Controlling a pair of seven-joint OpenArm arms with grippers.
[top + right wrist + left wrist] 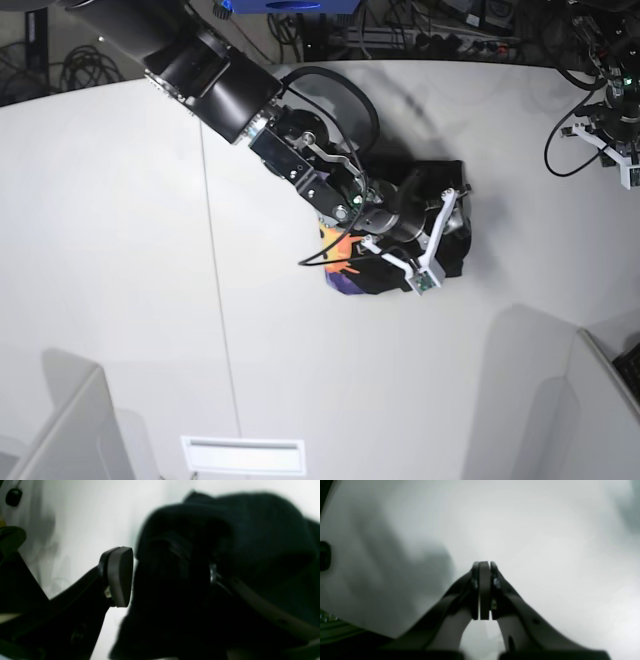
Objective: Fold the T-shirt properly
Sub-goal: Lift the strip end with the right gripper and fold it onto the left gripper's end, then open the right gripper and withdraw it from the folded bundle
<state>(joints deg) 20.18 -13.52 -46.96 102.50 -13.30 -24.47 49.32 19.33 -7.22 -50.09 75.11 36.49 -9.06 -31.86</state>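
**A:** Item one, the T-shirt (pixel 440 215); where do you have it?

**B:** You have it near the middle of the white table (pixel 120 250), bunched into a small dark bundle; a scrap of orange and purple print shows at its near-left edge; the rest reads plain black. In the right wrist view the cloth (pixel 225 542) fills the frame between the jaws.

**A:** Item two, the right gripper (pixel 420 235)?

**B:** Held above the bundle; one pad (pixel 120 576) stands clear of the cloth, the other is above it; you should read the pincer as parted, with no cloth pinched.

**A:** Item three, the left gripper (pixel 483 590)?

**B:** Pads pressed together on nothing, over bare table; well apart from the shirt.

**A:** Step in hand?

**B:** By my judgement, the cloth about to be gripped; next you would close the right gripper on it and carry it across, then check the bundle lies flat and square.

**A:** Containers?

**B:** None listed; the shirt lies on the table itself.
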